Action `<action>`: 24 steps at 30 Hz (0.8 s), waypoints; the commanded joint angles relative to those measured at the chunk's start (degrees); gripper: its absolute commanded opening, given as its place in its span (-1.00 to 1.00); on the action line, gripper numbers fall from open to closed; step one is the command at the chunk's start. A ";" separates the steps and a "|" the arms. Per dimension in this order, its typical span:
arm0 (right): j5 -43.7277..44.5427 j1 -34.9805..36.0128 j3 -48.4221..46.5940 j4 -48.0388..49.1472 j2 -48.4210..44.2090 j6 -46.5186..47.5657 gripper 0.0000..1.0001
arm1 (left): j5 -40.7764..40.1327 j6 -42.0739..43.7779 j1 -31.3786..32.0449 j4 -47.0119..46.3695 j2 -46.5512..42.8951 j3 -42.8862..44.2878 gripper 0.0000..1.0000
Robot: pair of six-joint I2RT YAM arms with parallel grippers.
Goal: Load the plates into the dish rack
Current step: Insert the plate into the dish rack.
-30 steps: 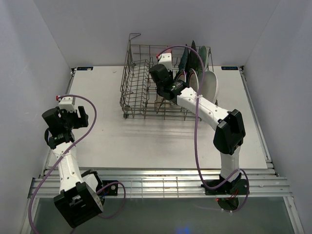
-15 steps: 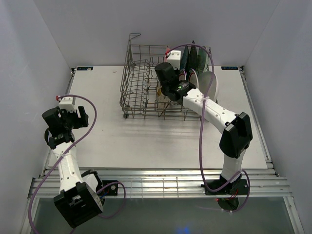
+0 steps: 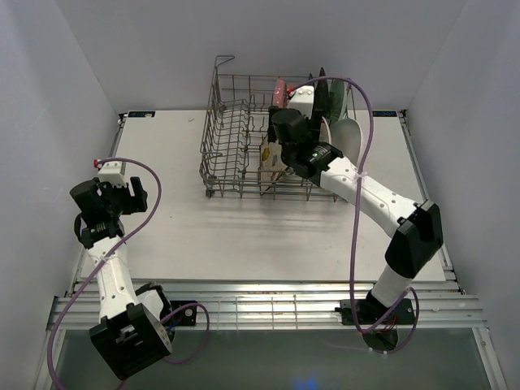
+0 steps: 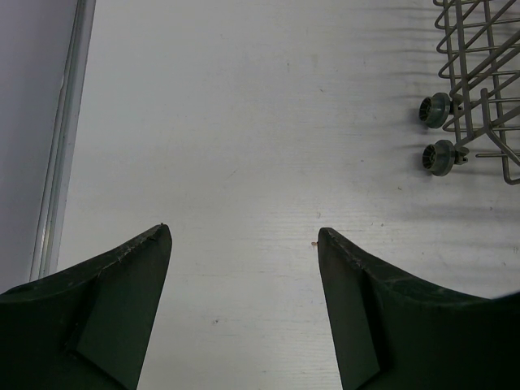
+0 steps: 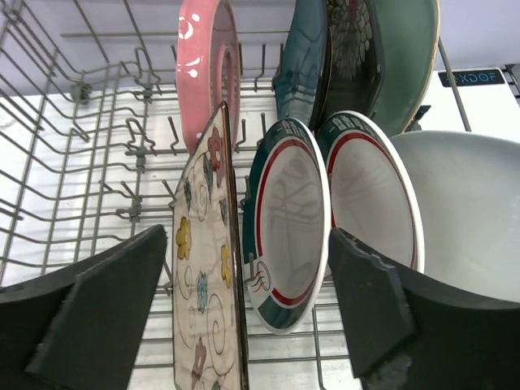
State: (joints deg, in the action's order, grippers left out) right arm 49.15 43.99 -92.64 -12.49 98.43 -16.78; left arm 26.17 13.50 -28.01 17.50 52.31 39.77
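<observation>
The bench (image 3: 162, 162) is closed in by walls (image 3: 49, 81) on the left, far and right sides. The dish rack (image 3: 231, 138) is stood at the far middle of it, with tall wire sides. Open bench is seen to the left of the rack and along its near side. The left claw (image 4: 241, 231) is held wide open over that bare part, well left of the rack, and nothing is gripped by it. Two small rack wheels (image 4: 435, 110) are seen at its far right.

The plates are stood on edge in the right part of the rack. The right claw (image 5: 248, 236) is held close over them, let go and spread wide, and nothing is touched by its fingers (image 5: 97, 309). The cream floral plate (image 5: 203, 276) is lined up between the fingers, with a green-rimmed plate (image 5: 288, 227) just to its right. A second green-rimmed plate (image 5: 374, 203) and a plain white plate (image 5: 463, 211) are set further right. Farther back, the pink dotted plate (image 5: 203, 65) is on the left, and the teal plate (image 5: 305, 57), black floral plate (image 5: 351, 41) and mint plate (image 5: 406, 57) are packed close on the right. Bare wire tines (image 5: 97, 154) are seen in the left part.
</observation>
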 commanded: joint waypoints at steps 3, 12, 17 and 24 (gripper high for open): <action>-1.33 -0.13 6.67 6.95 -10.53 3.49 0.86 | 1.16 0.30 -0.29 -0.62 -0.55 -0.66 0.66; -11.95 -0.04 25.81 11.78 -28.81 8.68 0.87 | 4.50 1.36 -0.29 -4.39 -2.04 -3.38 0.65; -17.23 -0.04 37.69 16.61 -40.41 11.23 0.80 | 7.83 0.57 -0.29 -6.07 -1.16 -4.70 0.63; -21.19 -0.13 57.20 21.72 -60.18 7.64 0.80 | 15.39 0.22 -0.29 -7.91 -6.33 -8.38 0.64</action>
State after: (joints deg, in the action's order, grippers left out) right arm 31.05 43.99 -39.20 3.07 44.34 -7.55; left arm 35.44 14.04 -28.01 11.70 50.02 33.43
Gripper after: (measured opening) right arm 0.900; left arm 0.819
